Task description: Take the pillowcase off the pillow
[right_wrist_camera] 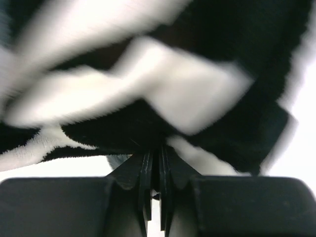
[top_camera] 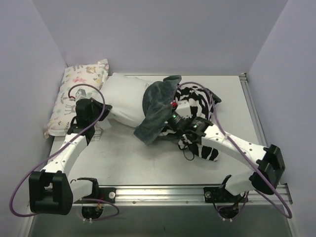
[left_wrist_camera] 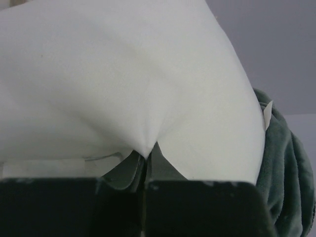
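My left gripper is clenched on a pinch of the pillow. I see my right gripper clamping the pillowcase, its zebra face bunched at the tips.

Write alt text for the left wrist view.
The left gripper is shut on a pinch of the white pillow, which fills most of the frame. The green pillowcase is bunched against the pillow at the right edge, with a grey wall behind.

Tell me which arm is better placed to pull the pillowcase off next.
Likely right. The right tool is shut on the zebra-striped side of the pillowcase, while the left tool pinches the white pillow, anchoring it.
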Controlling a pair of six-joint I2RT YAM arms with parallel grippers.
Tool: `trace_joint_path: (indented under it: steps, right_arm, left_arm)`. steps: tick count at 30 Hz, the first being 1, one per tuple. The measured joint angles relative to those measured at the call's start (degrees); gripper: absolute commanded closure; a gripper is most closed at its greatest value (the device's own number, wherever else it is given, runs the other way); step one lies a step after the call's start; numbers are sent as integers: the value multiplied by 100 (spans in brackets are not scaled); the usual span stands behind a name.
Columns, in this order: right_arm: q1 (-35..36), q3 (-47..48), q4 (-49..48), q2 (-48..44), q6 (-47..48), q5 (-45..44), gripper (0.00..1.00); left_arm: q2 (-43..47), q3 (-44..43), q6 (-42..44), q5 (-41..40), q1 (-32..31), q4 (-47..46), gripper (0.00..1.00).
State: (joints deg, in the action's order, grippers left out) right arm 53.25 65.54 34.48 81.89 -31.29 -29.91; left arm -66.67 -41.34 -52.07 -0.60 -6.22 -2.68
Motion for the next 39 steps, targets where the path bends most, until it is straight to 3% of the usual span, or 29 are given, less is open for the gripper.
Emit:
trace_joint_path:
  steps: [4,10,15,22,25,27,29,30,31,34,36,39]
  right_arm:
    - [-1067,-317,-142,-1088,0,389,100]
    - [-3720,-444,-127,-2809,142,1405,100]
    - [-5195,-520,87,-3045,225,2588,100]
    - [-6363,-490,175,-2964,101,4063,100]
    - [-6096,-457,162,-2868,125,4247,98]
    - [-5346,-444,140,-2806,179,3934,96]
    - [-4393,-444,85,-2728,256,3751,82]
    - [-3888,-472,42,-2704,278,3571,75]
    - [-3421,-533,-7,-2699,282,3429,52]
    - [-2124,-828,-101,-2756,258,2946,21]
    - [-1569,-1029,-66,-2837,247,2728,13]
    - [-1375,-1086,44,-3075,234,2385,2]
  left_arm:
    - [-188,-413,-52,660,560,157,100]
    - [-756,-1119,-186,1152,949,254,100]
    - [-857,-1191,-188,1370,1023,302,100]
    - [-944,-1217,-44,1661,1163,422,100]
    - [-1008,-1220,109,1799,1182,417,100]
    - [-1043,-1224,284,1860,1152,428,64]
    - [-1021,-1239,470,1823,1054,518,35]
    - [-975,-1241,555,1735,968,601,32]
    - [-890,-1241,610,1648,876,721,31]
    - [-376,-1241,813,1228,472,1202,27]
    - [155,-1246,953,837,127,1488,25]
    - [793,-1526,1093,280,-645,1692,25]
